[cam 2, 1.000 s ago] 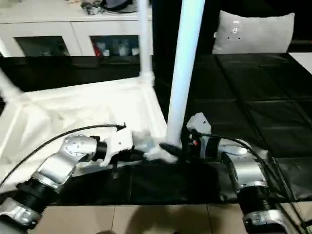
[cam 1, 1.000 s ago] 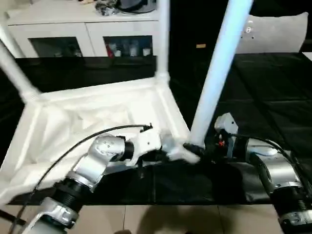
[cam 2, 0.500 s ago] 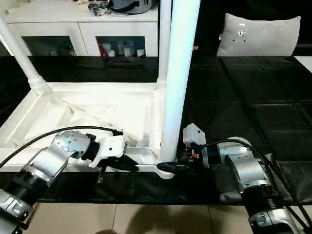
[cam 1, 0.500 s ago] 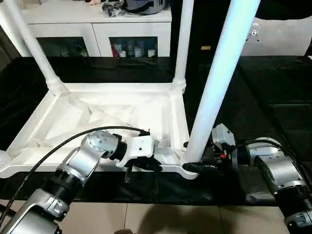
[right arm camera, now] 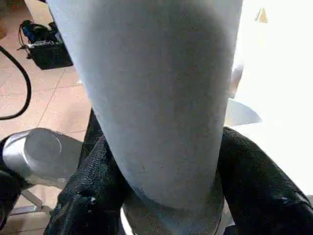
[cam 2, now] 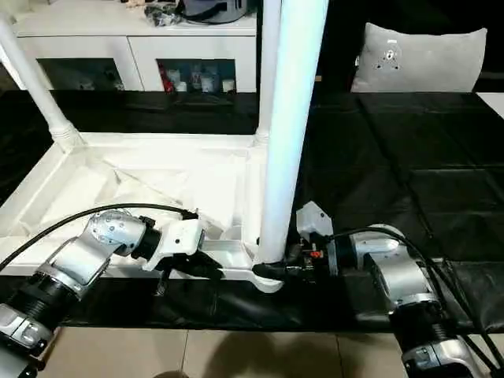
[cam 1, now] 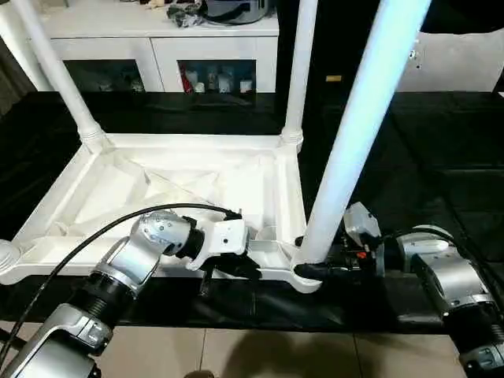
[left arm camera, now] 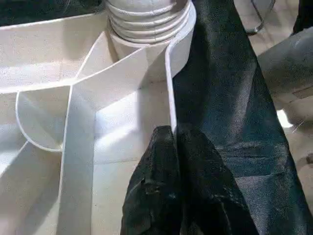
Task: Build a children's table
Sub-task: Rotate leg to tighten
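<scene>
The white children's table top lies upside down on a black mat, ribs up. Three white legs stand in its corner sockets: far left, far right and near right. My right gripper is at the base of the near right leg, just above the socket. Its black fingers press against both sides of the leg. My left gripper is shut on the thin near rim of the top, a little left of that corner socket.
A white cabinet with glass doors stands behind the table. A grey cushion lies at the back right on the black mat. Tiled floor runs along the near edge. A black cable loops over my left forearm.
The right gripper's fingers have drawn in around the base of the near right leg. The camera has shifted and steadied. The left gripper keeps its hold on the rim.
</scene>
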Robot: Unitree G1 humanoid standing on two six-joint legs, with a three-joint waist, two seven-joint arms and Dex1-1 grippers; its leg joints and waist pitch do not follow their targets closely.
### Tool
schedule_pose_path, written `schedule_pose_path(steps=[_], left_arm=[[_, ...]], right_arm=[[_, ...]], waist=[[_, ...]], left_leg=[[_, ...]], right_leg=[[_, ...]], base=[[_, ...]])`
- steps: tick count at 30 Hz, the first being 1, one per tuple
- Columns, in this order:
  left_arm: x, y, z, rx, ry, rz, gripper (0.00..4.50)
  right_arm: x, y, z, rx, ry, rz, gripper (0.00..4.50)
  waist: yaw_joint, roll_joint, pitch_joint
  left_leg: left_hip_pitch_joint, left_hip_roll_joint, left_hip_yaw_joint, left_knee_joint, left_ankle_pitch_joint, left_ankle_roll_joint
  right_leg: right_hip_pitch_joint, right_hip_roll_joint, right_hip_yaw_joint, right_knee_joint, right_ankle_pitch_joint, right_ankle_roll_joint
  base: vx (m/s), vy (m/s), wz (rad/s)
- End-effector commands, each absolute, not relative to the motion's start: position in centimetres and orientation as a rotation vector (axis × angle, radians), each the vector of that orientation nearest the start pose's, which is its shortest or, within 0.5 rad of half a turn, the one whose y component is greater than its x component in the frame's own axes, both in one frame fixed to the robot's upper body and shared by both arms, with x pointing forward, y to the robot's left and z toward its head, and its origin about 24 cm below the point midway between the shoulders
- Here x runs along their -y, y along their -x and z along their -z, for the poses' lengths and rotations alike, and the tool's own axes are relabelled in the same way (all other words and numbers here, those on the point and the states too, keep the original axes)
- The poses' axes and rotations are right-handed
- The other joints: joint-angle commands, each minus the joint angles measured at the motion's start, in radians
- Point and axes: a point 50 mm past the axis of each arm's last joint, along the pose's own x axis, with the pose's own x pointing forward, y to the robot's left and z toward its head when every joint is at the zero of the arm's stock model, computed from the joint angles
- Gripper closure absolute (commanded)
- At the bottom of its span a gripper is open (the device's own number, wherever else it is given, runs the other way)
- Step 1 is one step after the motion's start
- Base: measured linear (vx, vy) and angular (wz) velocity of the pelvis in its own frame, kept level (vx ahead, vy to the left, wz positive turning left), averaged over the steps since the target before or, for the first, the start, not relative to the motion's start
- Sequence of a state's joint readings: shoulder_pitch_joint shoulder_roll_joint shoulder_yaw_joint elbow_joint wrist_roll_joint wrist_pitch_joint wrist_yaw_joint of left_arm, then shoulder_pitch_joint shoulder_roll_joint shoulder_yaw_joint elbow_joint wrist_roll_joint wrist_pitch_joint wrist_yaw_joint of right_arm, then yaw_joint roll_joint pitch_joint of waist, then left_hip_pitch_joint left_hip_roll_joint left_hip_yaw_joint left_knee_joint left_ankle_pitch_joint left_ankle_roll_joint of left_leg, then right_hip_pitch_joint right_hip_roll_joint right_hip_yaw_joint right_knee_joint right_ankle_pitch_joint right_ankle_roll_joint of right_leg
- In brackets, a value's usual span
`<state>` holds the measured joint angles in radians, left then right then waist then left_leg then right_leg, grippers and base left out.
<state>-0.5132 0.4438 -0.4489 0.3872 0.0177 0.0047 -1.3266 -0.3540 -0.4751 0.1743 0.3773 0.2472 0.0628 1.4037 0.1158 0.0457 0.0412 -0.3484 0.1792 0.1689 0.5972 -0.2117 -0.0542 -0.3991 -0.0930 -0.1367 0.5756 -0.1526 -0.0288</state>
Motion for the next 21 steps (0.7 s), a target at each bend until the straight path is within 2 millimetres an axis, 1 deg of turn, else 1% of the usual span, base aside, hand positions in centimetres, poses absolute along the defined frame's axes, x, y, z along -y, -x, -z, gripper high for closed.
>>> schedule_pose_path(steps=[1,2,3,4,5,6,7,8,9,10,11,12,13,14,15,16,17,18,19,20,21], left_arm=[[-11.2,-27.3,-3.8,-0.477,-0.576,1.687,4.5],[-11.1,-27.3,-3.9,-0.475,-0.564,1.682,4.5],[-10.6,-27.3,-4.0,-0.471,-0.534,1.636,4.5],[-10.3,-27.3,-4.0,-0.471,-0.512,1.606,4.5],[-10.1,-27.4,-4.1,-0.471,-0.499,1.587,4.5],[-9.8,-27.4,-4.2,-0.464,-0.476,1.56,4.5],[-9.4,-27.5,-4.3,-0.458,-0.452,1.531,4.5],[-8.7,-27.5,-4.4,-0.444,-0.411,1.488,4.5],[-8.2,-27.5,-4.6,-0.435,-0.383,1.459,4.5],[-7.4,-27.5,-4.8,-0.421,-0.339,1.417,4.5],[-7.0,-27.5,-4.9,-0.415,-0.319,1.398,4.5],[-6.8,-27.5,-5.0,-0.41,-0.309,1.38,4.5],[-5.6,-27.8,-5.3,-0.389,-0.278,1.3,4.5],[-5.4,-27.9,-5.3,-0.385,-0.274,1.281,4.5],[-4.9,-28.2,-5.5,-0.374,-0.269,1.238,4.5],[-4.4,-28.5,-5.7,-0.362,-0.265,1.193,4.5],[-4.4,-28.5,-5.7,-0.362,-0.265,1.193,4.5],[-3.1,-29.2,-6.1,-0.327,-0.258,1.091,4.5],[-2.8,-29.4,-6.2,-0.319,-0.256,1.065,4.5],[-2.7,-29.5,-6.2,-0.317,-0.256,1.057,4.5],[-2.5,-29.7,-6.3,-0.315,-0.281,1.026,4.5]], right_arm=[[16.5,-26.7,-4.6,-0.326,0.127,-1.501,2.12],[16.4,-26.7,-4.6,-0.323,0.122,-1.495,2.12],[15.9,-26.9,-4.5,-0.311,0.104,-1.441,2.12],[15.6,-27.1,-4.4,-0.311,0.092,-1.396,2.12],[15.5,-27.3,-4.3,-0.313,0.085,-1.367,2.12],[15.2,-27.7,-4.1,-0.326,0.075,-1.308,2.12],[15.0,-28.2,-3.9,-0.338,0.06,-1.239,2.14],[14.5,-29.0,-3.7,-0.336,0.033,-1.132,2.14],[14.2,-29.5,-3.5,-0.336,0.014,-1.061,2.17],[13.8,-30.1,-3.5,-0.329,-0.022,-0.978,2.27],[13.6,-30.3,-3.4,-0.326,-0.039,-0.943,2.27],[13.4,-30.5,-3.4,-0.324,-0.043,-0.922,2.32],[12.7,-30.9,-3.1,-0.32,-0.051,-0.834,2.37],[12.5,-31.1,-3.0,-0.32,-0.051,-0.813,2.37],[12.2,-31.3,-2.8,-0.324,-0.055,-0.762,2.37],[12.0,-31.6,-2.7,-0.326,-0.061,-0.711,2.37],[12.0,-31.6,-2.7,-0.326,-0.061,-0.711,2.37],[11.8,-32.3,-2.1,-0.338,-0.095,-0.549,2.37],[11.7,-32.4,-1.9,-0.343,-0.118,-0.519,2.37],[11.7,-32.5,-1.9,-0.344,-0.125,-0.511,2.37],[11.2,-32.5,-2.1,-0.323,-0.102,-0.519,2.05]], waist=[[-0.002,-0.012,-0.06],[-0.003,-0.013,-0.061],[-0.003,-0.009,-0.06],[-0.004,-0.012,-0.06],[-0.007,-0.011,-0.059],[-0.009,-0.012,-0.055],[-0.015,-0.012,-0.051],[-0.019,-0.013,-0.048],[-0.033,-0.015,-0.041],[-0.052,-0.012,-0.034],[-0.062,-0.012,-0.031],[-0.083,-0.003,-0.033],[-0.109,0.006,-0.035],[-0.117,0.016,-0.031],[-0.135,0.018,-0.036],[-0.141,0.018,-0.031],[-0.146,0.016,-0.03],[-0.155,0.002,-0.029],[-0.169,-0.005,-0.03],[-0.172,-0.003,-0.029],[-0.182,0.005,-0.029]], left_leg=[[-0.003,0.057,-0.015,-0.072,-0.177,0.073],[-0.002,0.058,-0.015,-0.072,-0.177,0.071],[-0.002,0.058,-0.015,-0.072,-0.18,0.07],[-0.003,0.059,-0.016,-0.073,-0.179,0.066],[-0.003,0.059,-0.015,-0.075,-0.185,0.063],[0.0,0.056,-0.015,-0.075,-0.202,0.059],[0.003,0.052,-0.016,-0.076,-0.225,0.047],[0.004,0.05,-0.016,-0.076,-0.246,0.039],[0.007,0.043,-0.019,-0.075,-0.29,0.021],[0.02,0.037,-0.022,-0.068,-0.349,0.002],[0.024,0.032,-0.025,-0.063,-0.375,-0.002],[0.041,0.032,-0.029,-0.057,-0.426,0.0],[0.027,0.05,-0.041,-0.071,-0.48,-0.002],[0.025,0.063,-0.047,-0.082,-0.526,-0.003],[0.011,0.087,-0.064,-0.104,-0.602,-0.01],[-0.001,0.097,-0.072,-0.126,-0.655,-0.016],[0.004,0.091,-0.069,-0.124,-0.668,-0.022],[0.032,0.056,-0.052,-0.09,-0.634,-0.024],[0.048,0.018,-0.036,-0.047,-0.517,-0.009],[0.044,0.013,-0.033,-0.039,-0.479,0.0],[0.026,0.02,-0.039,-0.042,-0.463,0.011]], right_leg=[[0.055,-0.072,0.06,-0.077,-0.409,-0.123],[0.056,-0.072,0.061,-0.075,-0.402,-0.126],[0.055,-0.073,0.061,-0.076,-0.402,-0.129],[0.056,-0.074,0.062,-0.076,-0.397,-0.133],[0.055,-0.074,0.062,-0.076,-0.402,-0.135],[0.053,-0.072,0.06,-0.083,-0.436,-0.126],[0.052,-0.071,0.057,-0.089,-0.488,-0.109],[0.05,-0.071,0.054,-0.094,-0.528,-0.096],[0.048,-0.07,0.044,-0.106,-0.614,-0.062],[0.04,-0.07,0.026,-0.127,-0.707,-0.02],[0.038,-0.068,0.014,-0.138,-0.741,0.004],[0.037,-0.068,-0.006,-0.156,-0.744,0.024],[0.06,-0.065,-0.021,-0.147,-0.681,0.031],[0.065,-0.061,-0.028,-0.146,-0.647,0.028],[0.091,-0.061,-0.022,-0.115,-0.543,0.021],[0.097,-0.062,-0.001,-0.087,-0.476,0.002],[0.09,-0.066,0.004,-0.091,-0.486,-0.007],[0.057,-0.075,-0.006,-0.133,-0.615,-0.001],[0.037,-0.088,-0.032,-0.174,-0.736,0.018],[0.041,-0.087,-0.047,-0.185,-0.765,0.039],[0.061,-0.08,-0.068,-0.19,-0.756,0.078]], base=[[0.0,0.0,0.0],[0.0,0.0,0.0],[0.0,0.0,0.0],[0.0,0.0,0.0],[0.0,0.0,0.0],[0.0,0.0,0.0],[0.0,0.0,0.0],[0.0,0.0,0.0],[0.0,0.0,0.0],[0.0,0.0,0.0],[0.0,0.0,0.0],[0.0,0.0,0.0],[0.0,0.0,0.0],[-0.018,0.052,-0.12],[-0.018,0.052,-0.12],[0.0,0.0,0.0],[0.0,0.0,0.0],[0.0,0.0,0.0],[0.0,0.0,0.0],[0.0,0.0,0.0],[0.0,0.0,0.0]])
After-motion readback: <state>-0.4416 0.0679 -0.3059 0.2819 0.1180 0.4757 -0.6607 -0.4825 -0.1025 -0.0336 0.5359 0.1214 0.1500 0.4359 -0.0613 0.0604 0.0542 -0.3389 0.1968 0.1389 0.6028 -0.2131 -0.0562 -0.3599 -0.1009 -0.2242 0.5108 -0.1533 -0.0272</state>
